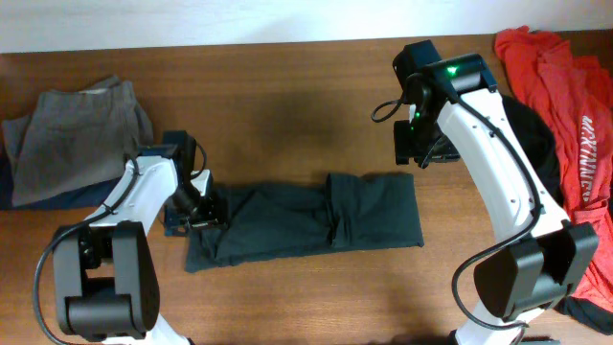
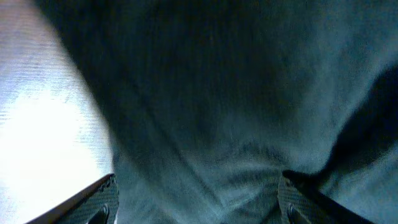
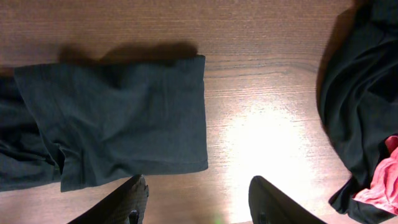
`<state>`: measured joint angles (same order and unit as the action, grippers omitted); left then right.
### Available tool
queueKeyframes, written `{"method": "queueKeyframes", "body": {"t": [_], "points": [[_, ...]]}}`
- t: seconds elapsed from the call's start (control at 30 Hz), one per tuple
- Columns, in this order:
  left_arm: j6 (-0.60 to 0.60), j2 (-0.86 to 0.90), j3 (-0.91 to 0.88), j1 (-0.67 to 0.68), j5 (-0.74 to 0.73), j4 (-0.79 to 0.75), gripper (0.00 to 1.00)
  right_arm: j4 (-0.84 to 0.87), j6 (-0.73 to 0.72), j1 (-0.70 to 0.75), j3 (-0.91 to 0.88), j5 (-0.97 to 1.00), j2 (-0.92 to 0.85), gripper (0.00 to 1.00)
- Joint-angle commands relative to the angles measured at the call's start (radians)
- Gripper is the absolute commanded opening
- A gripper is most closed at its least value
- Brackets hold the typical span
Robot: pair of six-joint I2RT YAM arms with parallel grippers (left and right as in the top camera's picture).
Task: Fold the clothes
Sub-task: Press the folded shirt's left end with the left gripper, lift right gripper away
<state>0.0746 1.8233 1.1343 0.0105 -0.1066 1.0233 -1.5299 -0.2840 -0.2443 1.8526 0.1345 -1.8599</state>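
The black T-shirt [image 1: 316, 220] lies folded into a long strip across the middle of the table. No print shows on it. My left gripper [image 1: 201, 213] is down at the strip's left end. In the left wrist view its fingers [image 2: 198, 199] are spread wide, with the dark cloth [image 2: 217, 93] filling the space between them. My right gripper [image 1: 417, 153] is raised behind the strip's right end, open and empty. The right wrist view shows its fingers [image 3: 199, 205] over bare wood just off the shirt's right end [image 3: 124, 118].
Grey trousers [image 1: 81, 134] lie folded at the far left. A red shirt with white lettering [image 1: 565, 96] lies at the right edge, over another dark garment [image 1: 532, 134]. Both show in the right wrist view, the dark garment [image 3: 360, 93] above the red shirt [image 3: 382, 183].
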Motion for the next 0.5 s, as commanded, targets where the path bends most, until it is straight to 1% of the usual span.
{"method": "queueKeyframes", "body": {"t": [0.0,0.27,0.3,0.37,0.47], "points": [[-0.024,-0.003,-0.063,-0.005,-0.064,-0.073,0.82,-0.002,-0.005,0.005,-0.004,0.02,-0.005,0.57],[-0.023,-0.003,-0.14,-0.004,-0.074,-0.119,0.81,-0.004,-0.002,0.005,-0.004,0.02,-0.005,0.57],[-0.024,-0.003,-0.143,-0.004,-0.073,-0.128,0.77,-0.005,-0.002,0.005,-0.004,0.02,-0.005,0.57],[-0.024,-0.003,-0.143,-0.004,-0.073,-0.14,0.74,-0.01,-0.002,0.005,-0.004,0.02,-0.005,0.57],[-0.024,-0.003,-0.143,-0.005,-0.069,-0.164,0.75,-0.022,-0.002,0.005,-0.004,0.02,-0.005,0.57]]}}
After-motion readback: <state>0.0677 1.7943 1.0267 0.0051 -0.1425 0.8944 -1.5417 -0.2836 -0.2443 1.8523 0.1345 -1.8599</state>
